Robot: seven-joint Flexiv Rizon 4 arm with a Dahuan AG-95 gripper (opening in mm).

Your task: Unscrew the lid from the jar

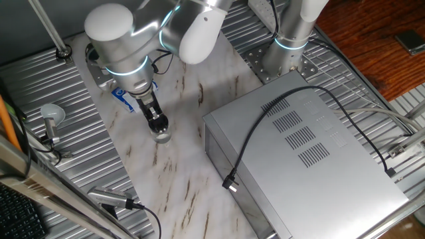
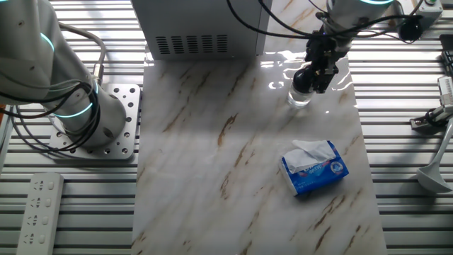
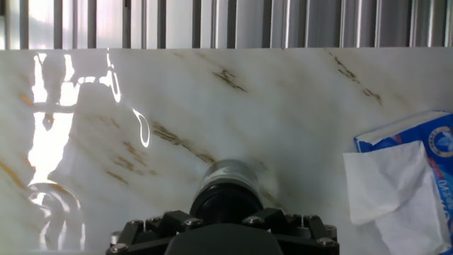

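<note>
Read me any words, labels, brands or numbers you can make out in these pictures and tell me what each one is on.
No text here can be read with certainty.
Blue-and-white tissue packet: it carries print and a round emblem, too small and blurred to read in either view.
Grey metal box: faint markings beside the vent slots, illegible.
Small clear jar with its round black screw lid: no label visible.

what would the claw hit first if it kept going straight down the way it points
The claw points down at the jar, already around or against its black lid, so it would likely press onto the lid first; whether they touch is unclear.
</note>
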